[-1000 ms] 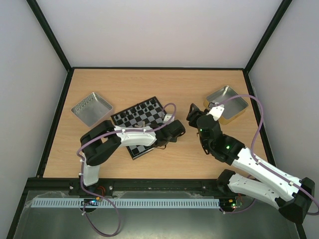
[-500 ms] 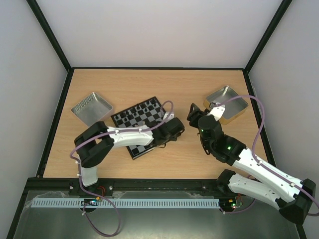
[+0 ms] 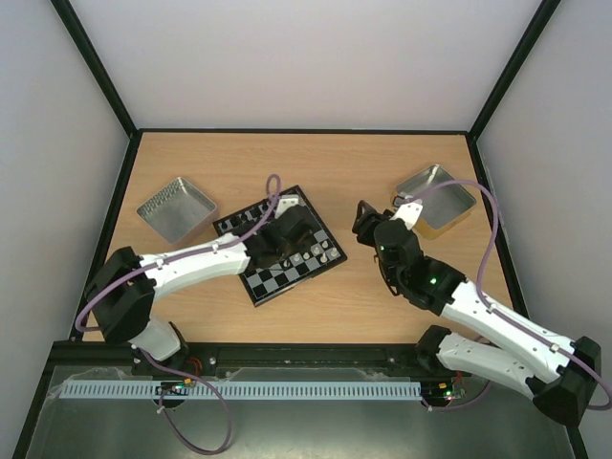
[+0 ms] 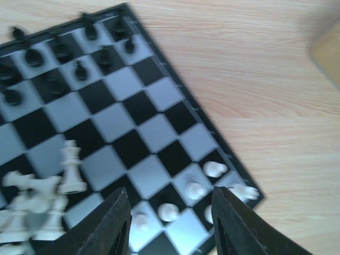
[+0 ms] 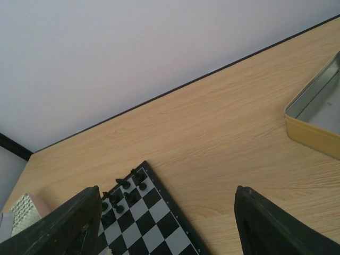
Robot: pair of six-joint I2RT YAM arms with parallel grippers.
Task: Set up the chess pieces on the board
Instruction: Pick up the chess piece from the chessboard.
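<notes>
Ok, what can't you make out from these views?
Top external: the left arm covers the middle of the board, hiding those squares; piece types are too small to tell.
Left wrist: the white pieces at lower left are blurred and cut by the frame edge.
Right wrist: only the board's corner with black pieces shows; the gold tray is cut off at the right edge.

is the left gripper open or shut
Open: the left gripper has its fingers wide apart in its wrist view, with the board showing between them.

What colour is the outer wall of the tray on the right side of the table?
Gold-yellow. The tray wall shows best in the right wrist view.
</notes>
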